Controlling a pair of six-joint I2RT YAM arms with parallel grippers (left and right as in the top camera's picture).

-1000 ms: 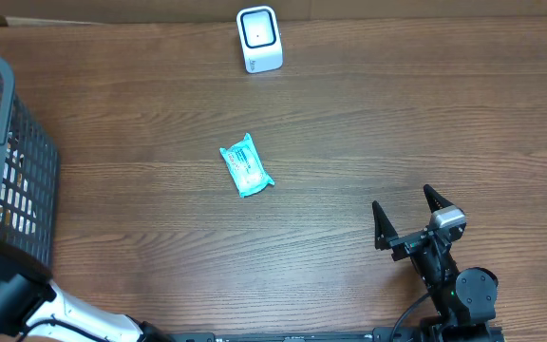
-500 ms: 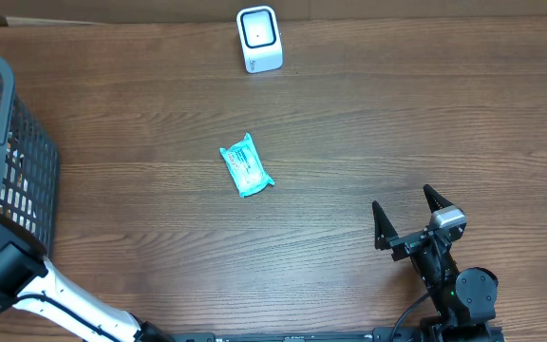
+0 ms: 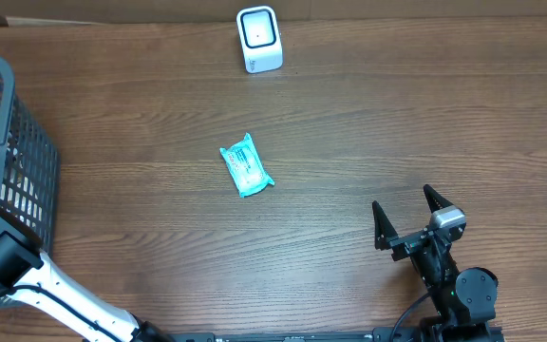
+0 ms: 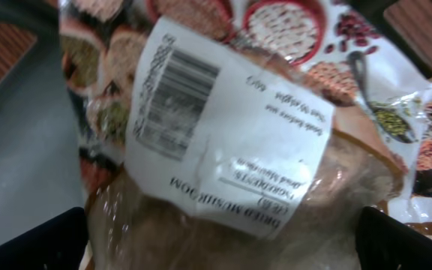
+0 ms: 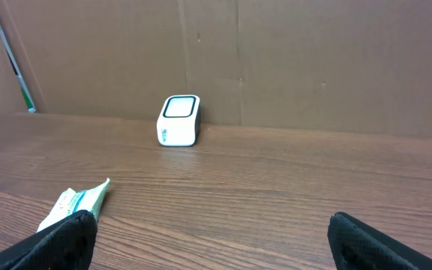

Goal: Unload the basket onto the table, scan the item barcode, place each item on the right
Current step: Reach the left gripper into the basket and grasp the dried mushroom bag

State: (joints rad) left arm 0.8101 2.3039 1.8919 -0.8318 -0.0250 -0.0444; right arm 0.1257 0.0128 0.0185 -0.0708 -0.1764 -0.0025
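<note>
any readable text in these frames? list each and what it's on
"DRIED MUSHROOM": upside down on the white label of the clear bag, left wrist view.
Label's other lines and the digits by the barcode: too blurred.
Teal packet: print too small.
Scanner: none readable.

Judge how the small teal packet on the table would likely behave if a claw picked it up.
The teal packet looks thin and flat with crimped ends, so it is probably light and would flex rather than stay rigid. Its plastic-looking film may slip in a grip. Lying flat on the table, it seems unlikely to roll.
</note>
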